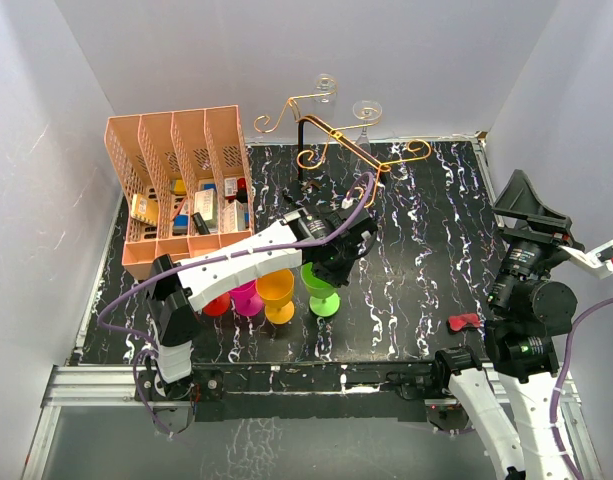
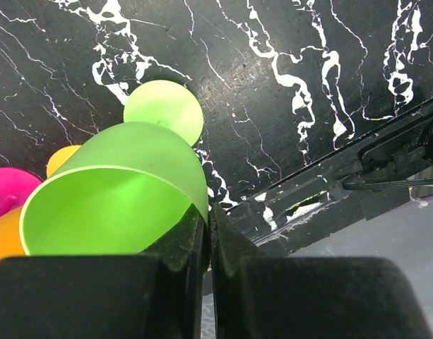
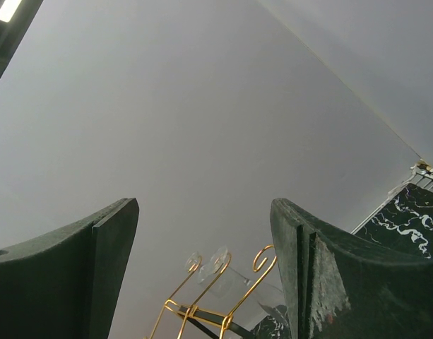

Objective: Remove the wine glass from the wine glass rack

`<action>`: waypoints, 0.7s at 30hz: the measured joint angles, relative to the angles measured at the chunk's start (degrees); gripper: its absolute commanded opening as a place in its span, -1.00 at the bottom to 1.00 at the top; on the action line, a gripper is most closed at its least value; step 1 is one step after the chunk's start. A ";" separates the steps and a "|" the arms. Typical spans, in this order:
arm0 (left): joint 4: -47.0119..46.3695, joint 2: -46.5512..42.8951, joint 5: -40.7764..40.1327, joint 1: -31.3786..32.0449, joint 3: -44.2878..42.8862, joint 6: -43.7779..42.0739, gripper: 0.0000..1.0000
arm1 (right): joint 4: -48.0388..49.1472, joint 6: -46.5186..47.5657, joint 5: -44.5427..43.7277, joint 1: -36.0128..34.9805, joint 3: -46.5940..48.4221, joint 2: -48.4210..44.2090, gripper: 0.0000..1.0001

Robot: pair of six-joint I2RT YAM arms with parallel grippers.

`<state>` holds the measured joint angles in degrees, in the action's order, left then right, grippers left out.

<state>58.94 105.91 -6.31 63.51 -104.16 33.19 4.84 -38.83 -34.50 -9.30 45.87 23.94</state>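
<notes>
Top external view: the wine glass rack [image 1: 351, 145], gold scrolled wire on a black post, stands at the back middle of a black, white-veined surface [image 1: 436, 260], just right of a peach file organiser [image 1: 181, 185]. Two clear wine glasses [image 1: 366, 108] hang from its far arms. The left arm [image 1: 246, 255] stretches across above a row of red, pink and orange goblets [image 1: 276, 290] near the front. The left jaws are pressed together, pinching the rim of the green wine glass [image 2: 117, 191], which is off the rack at the right end of that row, foot downward. The right jaws, at the right edge, are spread wide and empty, aimed up at the back wall.
</notes>
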 measured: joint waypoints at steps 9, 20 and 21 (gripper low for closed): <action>1.05 0.00 -0.83 0.00 0.59 0.02 -1.00 | 0.02 0.00 -0.07 -0.07 0.00 0.04 0.60; 1.29 0.00 -0.94 0.22 3.17 0.48 -1.00 | 0.00 0.00 -0.02 -0.09 -0.02 0.22 0.59; 1.31 0.00 -1.05 0.31 3.45 0.50 -1.00 | 0.02 -0.02 -0.02 -0.09 -0.02 0.28 0.59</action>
<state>60.25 105.91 -7.35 63.81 -100.71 33.69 4.86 -38.85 -34.52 -9.39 45.84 24.23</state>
